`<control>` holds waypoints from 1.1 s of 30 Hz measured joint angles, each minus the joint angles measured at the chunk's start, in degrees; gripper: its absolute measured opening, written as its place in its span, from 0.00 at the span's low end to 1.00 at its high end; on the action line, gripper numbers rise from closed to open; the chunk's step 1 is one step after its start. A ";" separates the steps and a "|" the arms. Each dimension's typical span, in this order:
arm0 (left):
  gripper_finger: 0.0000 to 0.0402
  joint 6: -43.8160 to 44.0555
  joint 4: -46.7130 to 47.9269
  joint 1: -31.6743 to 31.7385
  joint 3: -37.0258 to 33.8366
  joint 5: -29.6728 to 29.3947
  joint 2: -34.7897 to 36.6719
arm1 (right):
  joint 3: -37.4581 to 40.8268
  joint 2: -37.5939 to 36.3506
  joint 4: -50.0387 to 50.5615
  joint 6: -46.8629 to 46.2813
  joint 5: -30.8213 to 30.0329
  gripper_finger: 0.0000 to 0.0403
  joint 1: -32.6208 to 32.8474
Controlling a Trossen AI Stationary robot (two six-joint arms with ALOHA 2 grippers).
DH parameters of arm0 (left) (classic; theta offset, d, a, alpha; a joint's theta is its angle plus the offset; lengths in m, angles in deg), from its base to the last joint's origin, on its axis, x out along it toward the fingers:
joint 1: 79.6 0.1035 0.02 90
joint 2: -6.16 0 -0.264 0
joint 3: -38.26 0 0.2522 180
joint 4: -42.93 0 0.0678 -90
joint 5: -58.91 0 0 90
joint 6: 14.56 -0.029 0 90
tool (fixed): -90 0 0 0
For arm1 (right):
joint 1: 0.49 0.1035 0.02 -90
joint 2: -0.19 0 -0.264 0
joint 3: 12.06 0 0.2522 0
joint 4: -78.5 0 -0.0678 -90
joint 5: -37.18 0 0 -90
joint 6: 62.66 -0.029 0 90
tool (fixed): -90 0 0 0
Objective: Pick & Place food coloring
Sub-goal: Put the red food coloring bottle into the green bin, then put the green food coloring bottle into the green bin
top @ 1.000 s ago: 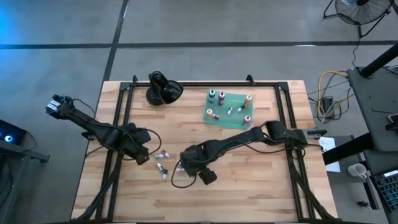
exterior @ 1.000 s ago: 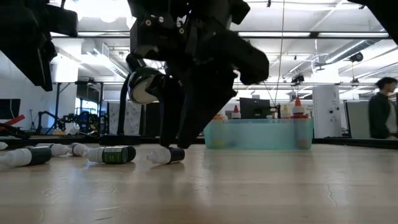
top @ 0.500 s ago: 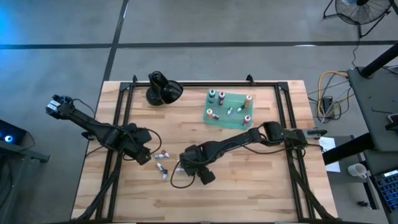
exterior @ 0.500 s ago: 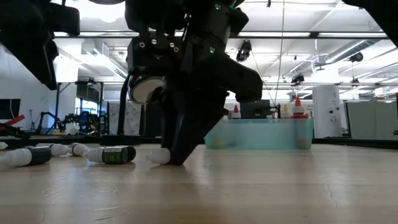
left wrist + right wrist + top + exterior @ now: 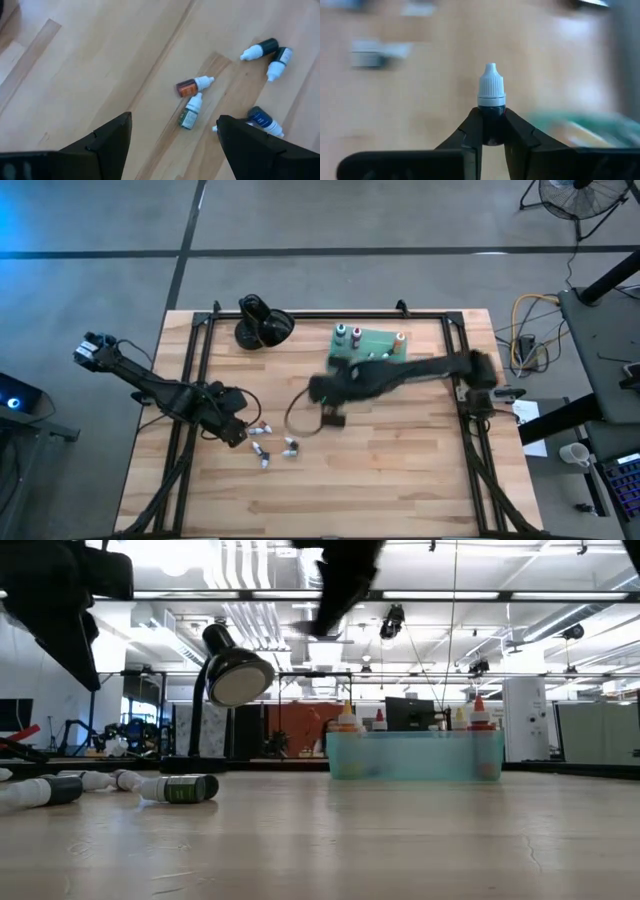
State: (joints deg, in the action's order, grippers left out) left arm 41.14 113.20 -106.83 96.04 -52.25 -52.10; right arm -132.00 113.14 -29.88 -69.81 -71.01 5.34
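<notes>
Several tiny food coloring bottles [image 5: 195, 86] lie on their sides on the wooden table [image 5: 400, 470] left of centre; the low view shows them too [image 5: 180, 787]. Others stand upright on the teal-green tray [image 5: 368, 352] at the far middle. My right gripper [image 5: 491, 131], blurred above the table's middle [image 5: 325, 390], is shut on a dark bottle with a white cap [image 5: 491, 90]. My left gripper [image 5: 172, 142] hangs open over the lying bottles [image 5: 262, 428], touching none. My right gripper pinches the bottle's dark body [image 5: 491, 116], just below the white cap, between its two fingertips. The bottle lies along the fingers, its cap pointing out past their ends. It is lifted clear of the table.
A glossy black rounded object [image 5: 262, 325] stands at the far left of the table. A black frame [image 5: 195, 350] runs along the table's edges. Bare wood lies at the near right.
My right gripper has shut on one of the lying bottles, then risen quickly and swung toward the far edge and the tray, rolling as it went. The bottle is lifted clear of the table. The other lying bottles stay in place.
</notes>
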 joint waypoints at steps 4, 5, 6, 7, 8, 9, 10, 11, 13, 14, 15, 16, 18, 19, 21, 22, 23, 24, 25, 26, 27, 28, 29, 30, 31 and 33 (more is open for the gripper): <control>0.66 0.09 -3.67 0.00 -1.06 -0.01 -0.02 | 3.72 -8.39 6.91 -9.90 -5.56 0.14 -6.46; 0.66 0.09 -4.74 0.00 -1.34 -0.01 -0.02 | 4.69 -10.48 9.24 -14.42 -5.04 0.14 -8.63; 0.66 0.07 -5.49 0.00 -1.54 0.01 -0.02 | 5.64 -12.23 12.11 -17.71 -4.29 0.15 -11.01; 0.66 0.09 -6.41 0.00 -1.71 0.03 -0.02 | 6.43 -13.66 15.51 -19.81 -4.03 0.16 -13.35; 0.66 0.09 -7.20 0.00 -1.79 0.05 -0.02 | 7.09 -14.43 18.28 -21.63 -3.72 0.17 -15.72; 0.66 0.07 -7.78 0.00 -1.87 0.03 -0.02 | 7.57 -15.00 19.83 -23.95 -2.61 0.19 -17.87; 0.66 0.06 -8.19 0.00 -1.96 0.05 -0.02 | 7.84 -15.31 20.17 -26.49 0.00 0.21 -19.80; 0.66 0.07 -8.32 0.00 -1.98 0.05 -0.02 | 8.03 -15.77 19.70 -27.69 4.20 0.24 -21.52; 0.66 0.06 -8.45 0.01 -1.99 0.04 -0.02 | 8.06 -17.68 17.86 -26.22 13.28 0.29 -23.70; 0.66 -0.01 -8.46 0.02 -1.99 0.03 -0.02 | 7.90 -18.80 16.44 -25.38 15.89 0.31 -24.05; 0.66 -0.11 -8.54 0.00 -1.99 0.03 -0.02 | 7.65 -19.64 15.00 -24.79 16.71 0.33 -24.08; 0.66 -0.11 -8.54 0.02 -1.99 0.03 -0.02 | 7.34 -20.25 13.83 -24.42 16.50 0.35 -23.83; 0.66 -0.12 -8.54 0.02 -1.99 0.03 -0.02 | 6.82 -21.27 12.11 -23.75 13.98 0.37 -22.97; 0.66 -0.11 -8.55 0.02 -1.99 0.03 -0.02 | 6.31 -21.83 11.76 -22.82 12.28 0.38 -22.37; 0.66 -0.13 -8.55 0.02 -1.99 -0.11 -0.02 | 5.11 -23.65 10.98 -20.19 7.17 0.40 -20.61; 0.66 -0.13 -8.61 0.02 -1.99 -0.48 -0.02 | 4.60 -24.76 10.18 -19.56 3.73 0.40 -19.35; 0.66 -0.09 -8.91 0.02 -2.02 -0.95 -0.02 | 4.34 -25.87 9.11 -19.03 0.02 0.41 -17.90; 0.66 -0.11 -9.58 0.02 -2.13 -1.83 -0.02 | 4.28 -26.71 7.96 -18.06 -3.26 0.41 -16.39; 0.66 -0.16 -10.25 0.02 -2.23 -2.47 -0.02 | 4.30 -27.51 6.66 -16.73 -6.01 0.41 -14.85; 0.66 -0.72 -11.34 0.02 -2.51 -3.38 -0.02 | 4.32 -28.01 5.76 -15.29 -7.77 0.41 -13.54; 0.66 -1.89 -13.22 0.04 -2.96 -3.97 -0.02 | 4.41 -28.27 5.11 -14.36 -8.59 0.41 -12.36; 0.66 -3.85 -15.32 0.06 -3.43 -4.44 -0.02 | 4.43 -28.39 4.88 -14.00 -8.76 0.41 -11.37; 0.66 -6.58 -17.65 0.14 -3.96 -4.61 -0.02 | 4.46 -28.49 4.89 -14.16 -8.74 0.41 -10.57; 0.66 -9.37 -19.88 0.25 -4.58 -4.67 -0.02 | 4.55 -28.50 4.88 -15.22 -8.77 0.40 -9.78; 0.66 -11.56 -22.35 0.50 -5.30 -4.67 -0.03 | 4.70 -28.48 4.85 -16.12 -8.77 0.40 -9.05; 0.66 -14.57 -28.26 1.70 -7.03 -4.08 -0.65 | 4.96 -27.89 4.87 -17.64 -8.79 0.40 -7.69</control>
State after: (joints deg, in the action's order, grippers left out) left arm 26.57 84.93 -105.13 89.01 -56.33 -52.75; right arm -127.04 85.24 -25.01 -87.46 -79.80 -2.35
